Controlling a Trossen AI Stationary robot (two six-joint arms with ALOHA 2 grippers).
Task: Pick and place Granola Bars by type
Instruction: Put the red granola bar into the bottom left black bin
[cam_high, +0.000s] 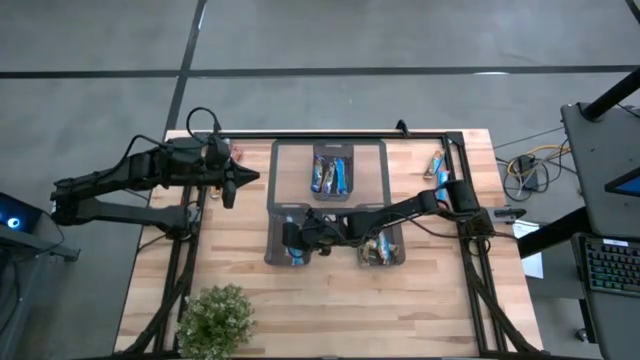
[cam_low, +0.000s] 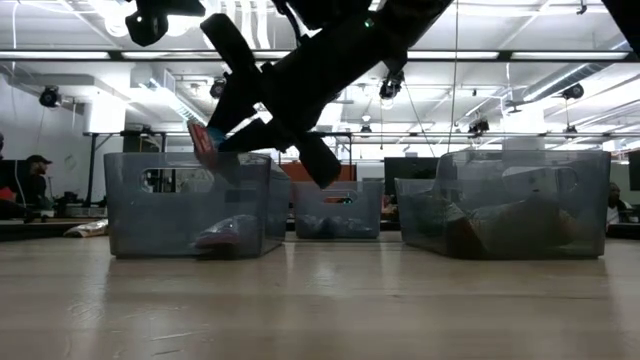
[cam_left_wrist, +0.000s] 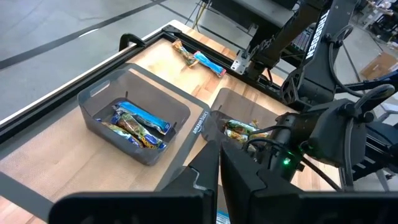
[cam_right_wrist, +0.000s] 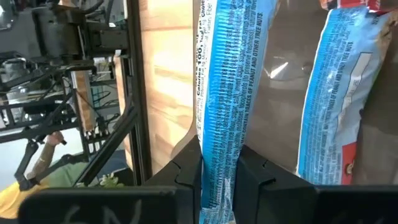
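Right wrist view: our right gripper (cam_right_wrist: 219, 171) clamped on blue bar (cam_right_wrist: 227, 81) above front-left bin (cam_high: 285, 238). Bins partly filled; two bars (cam_high: 437, 162) left near table's back-right corner. Left gripper (cam_high: 232, 180) closed, idle.

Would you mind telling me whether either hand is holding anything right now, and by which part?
The right hand pinches a blue granola bar by one end, above the bin. The left hand is shut and holds nothing.

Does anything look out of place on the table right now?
Yes: two granola bars lie loose on the wood by the table's far right corner, outside every bin. Otherwise the right gripper holds a blue bar above the near left bin.
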